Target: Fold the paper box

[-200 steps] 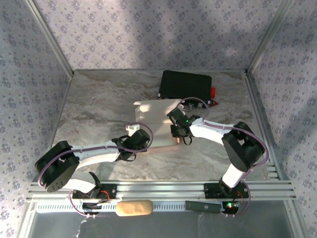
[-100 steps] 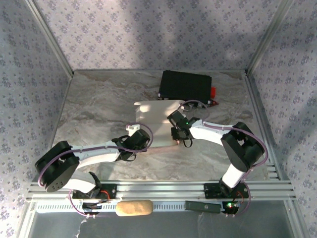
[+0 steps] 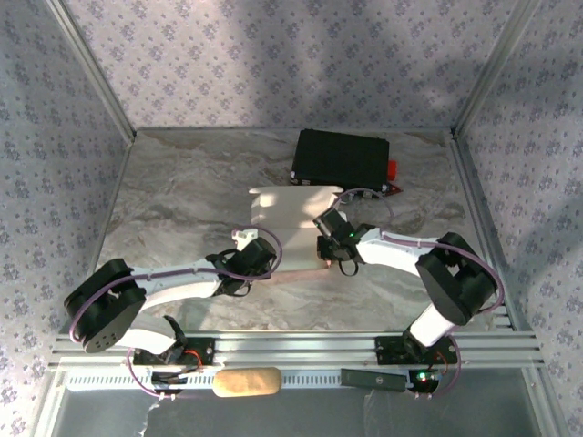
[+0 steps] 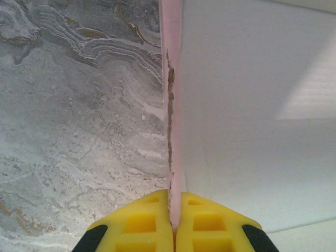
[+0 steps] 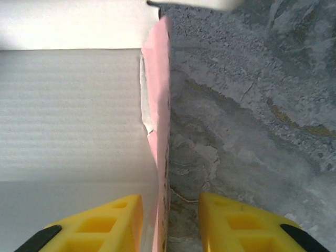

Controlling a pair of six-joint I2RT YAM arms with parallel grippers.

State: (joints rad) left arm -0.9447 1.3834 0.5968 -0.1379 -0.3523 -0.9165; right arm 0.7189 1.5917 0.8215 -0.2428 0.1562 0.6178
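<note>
My left fingers (image 4: 137,224) are pressed tight on an upright flap of the thin pink card box with the whitish inside (image 3: 290,208), which sits mid-bench (image 3: 182,191) before the black hard case (image 3: 342,157). My right fingers (image 5: 100,223) have narrowed but remain spread astride another flap, so I judge a second grip is near.

Bright light, soft shadows; paper box (image 4: 262,105) glares white.
</note>
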